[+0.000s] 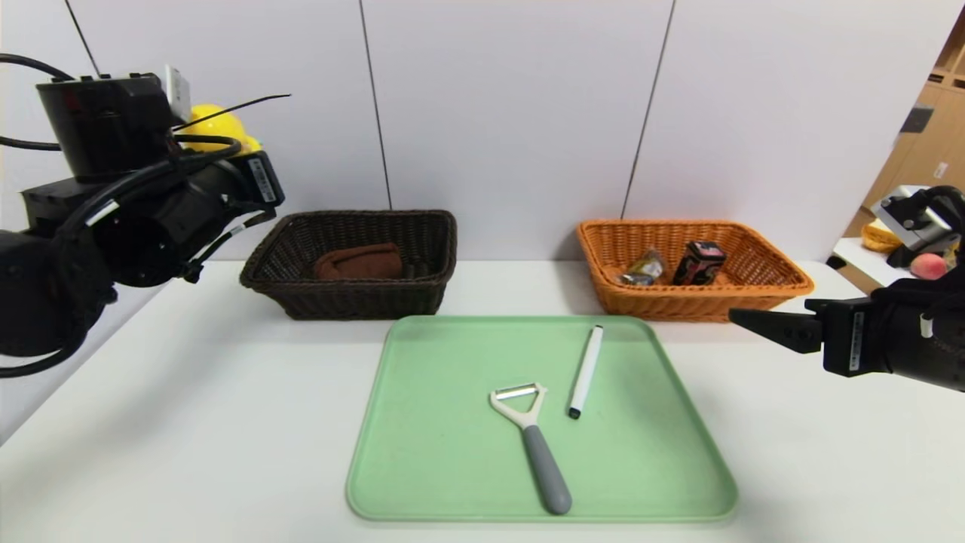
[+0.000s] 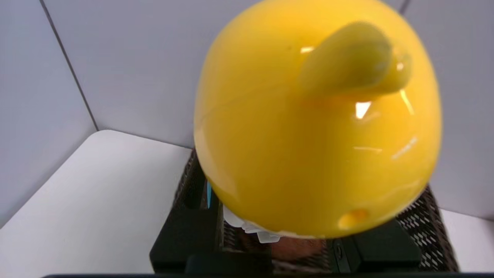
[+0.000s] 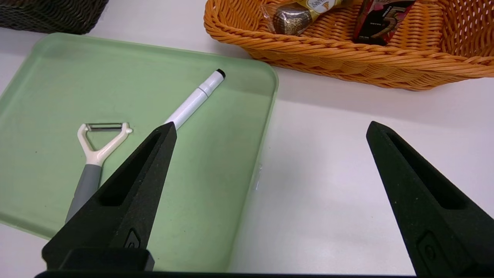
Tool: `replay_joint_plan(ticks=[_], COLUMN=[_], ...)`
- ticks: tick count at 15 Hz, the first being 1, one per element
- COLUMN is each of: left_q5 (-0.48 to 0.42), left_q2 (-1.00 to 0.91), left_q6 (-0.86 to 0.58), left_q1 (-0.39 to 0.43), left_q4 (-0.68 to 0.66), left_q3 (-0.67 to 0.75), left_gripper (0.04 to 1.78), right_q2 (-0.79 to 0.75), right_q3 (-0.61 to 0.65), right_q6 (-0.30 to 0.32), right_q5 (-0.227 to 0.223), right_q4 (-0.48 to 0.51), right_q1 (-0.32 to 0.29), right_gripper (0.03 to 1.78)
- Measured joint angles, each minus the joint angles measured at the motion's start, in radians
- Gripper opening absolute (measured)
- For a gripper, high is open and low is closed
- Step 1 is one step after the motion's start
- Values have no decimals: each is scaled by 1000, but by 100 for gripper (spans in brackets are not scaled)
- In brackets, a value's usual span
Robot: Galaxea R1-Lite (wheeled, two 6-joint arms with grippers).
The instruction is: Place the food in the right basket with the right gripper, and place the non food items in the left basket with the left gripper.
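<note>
My left gripper (image 2: 285, 241) is shut on a glossy round yellow toy (image 2: 316, 127), held high above the near left corner of the dark brown left basket (image 1: 354, 302); the toy (image 1: 217, 124) shows just behind the arm. A brown cloth (image 1: 360, 262) lies in that basket. A grey-handled peeler (image 1: 531, 441) and a white marker pen (image 1: 586, 371) lie on the green tray (image 1: 422, 452). The orange right basket (image 1: 678, 305) holds a wrapped snack (image 1: 643, 269) and a black-and-pink pack (image 1: 700, 263). My right gripper (image 3: 270, 127) hovers open and empty above the table, off the tray's right edge.
A white wall stands close behind both baskets. At the far right, a side table carries a peach (image 1: 929, 265) and other bits. White tabletop (image 1: 188, 422) stretches left and right of the tray.
</note>
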Motion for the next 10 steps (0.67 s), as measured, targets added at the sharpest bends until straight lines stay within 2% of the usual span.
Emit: replay_joint_plan(ticks=[4,10], left_q5=[-64,-149], left_q2=[161,368], left_q6=[-3,-1], left_q1=[93,125], left_q4=[1,39], left_q3=[-114,-261], left_gripper=[69,69], right_q2=[11,23], right_q3=[0,-5], right_q6=[0,19], right_q5=[0,1], right_q4=[0,-1], right_q1=[-1,-1], right_gripper=[170,171])
